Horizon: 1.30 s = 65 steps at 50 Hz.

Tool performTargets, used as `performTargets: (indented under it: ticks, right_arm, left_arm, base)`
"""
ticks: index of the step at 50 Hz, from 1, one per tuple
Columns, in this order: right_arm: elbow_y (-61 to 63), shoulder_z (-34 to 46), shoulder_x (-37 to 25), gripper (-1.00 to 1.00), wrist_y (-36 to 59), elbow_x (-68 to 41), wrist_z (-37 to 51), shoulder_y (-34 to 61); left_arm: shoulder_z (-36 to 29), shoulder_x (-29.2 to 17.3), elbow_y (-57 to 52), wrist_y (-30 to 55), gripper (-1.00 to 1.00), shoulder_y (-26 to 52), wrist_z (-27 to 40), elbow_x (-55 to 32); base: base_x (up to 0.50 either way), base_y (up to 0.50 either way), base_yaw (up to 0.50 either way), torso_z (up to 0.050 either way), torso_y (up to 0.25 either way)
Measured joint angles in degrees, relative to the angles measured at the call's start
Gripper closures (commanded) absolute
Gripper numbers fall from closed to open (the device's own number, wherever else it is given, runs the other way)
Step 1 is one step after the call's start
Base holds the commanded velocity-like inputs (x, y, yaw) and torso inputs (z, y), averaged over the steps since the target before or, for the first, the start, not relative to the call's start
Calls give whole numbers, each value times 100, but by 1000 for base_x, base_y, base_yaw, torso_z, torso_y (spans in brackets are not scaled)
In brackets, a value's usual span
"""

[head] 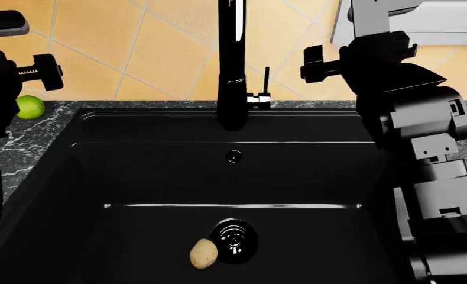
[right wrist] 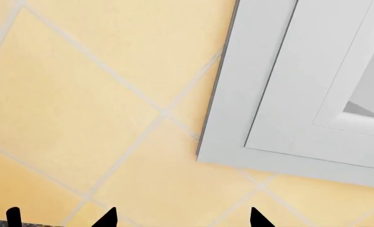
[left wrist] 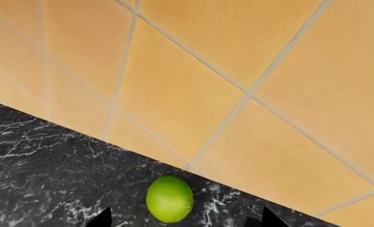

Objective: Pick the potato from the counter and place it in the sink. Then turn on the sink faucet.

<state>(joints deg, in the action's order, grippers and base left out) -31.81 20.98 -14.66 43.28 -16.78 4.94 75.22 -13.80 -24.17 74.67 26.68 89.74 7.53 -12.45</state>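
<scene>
The tan potato [head: 203,253] lies on the floor of the black sink [head: 139,177], just left of the round drain [head: 233,236]. The tall black faucet [head: 232,65] stands at the sink's back, with its thin lever [head: 266,83] on a chrome joint to its right. My left gripper [left wrist: 183,218] is open and empty, with its fingertips either side of a green lime [left wrist: 169,198] on the dark marble counter [left wrist: 41,165]. My right gripper [right wrist: 182,218] is open and empty, raised and facing the tiled wall right of the faucet.
The lime also shows in the head view [head: 28,107] on the counter at the back left. A white window frame [right wrist: 288,94] is on the wall at the right. My right arm [head: 415,118] rises over the sink's right side.
</scene>
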Motion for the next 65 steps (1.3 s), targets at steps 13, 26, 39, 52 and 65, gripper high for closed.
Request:
performTargets:
  ticks: [13, 26, 39, 52, 65]
  right_arm:
    - [-87, 10, 6, -100, -79, -15, -26, 7]
    - [-38, 8, -11, -100, -101, -54, -40, -47]
    - [54, 0, -40, -100, -113, -102, -60, -121]
    - [131, 5, -67, -100, -104, -147, -79, -179]
    - [170, 26, -86, -100, -102, -167, -103, -171]
  left_arm:
    - [796, 74, 23, 22, -100, -136, 76, 809]
    - [1147, 95, 31, 8, -100, -207, 141, 1115]
    - [1153, 112, 27, -74, -100, -162, 71, 1228]
    - [1129, 105, 32, -209, -100, -125, 128, 1250]
    - [1130, 88, 31, -573, -100, -60, 318, 1231]
  base:
    - [0, 0, 0, 0, 0]
    - [0, 0, 0, 0, 0]
    - [0, 0, 0, -4, -173]
    - [0, 0, 0, -2, -134]
    - [0, 0, 0, 0, 0]
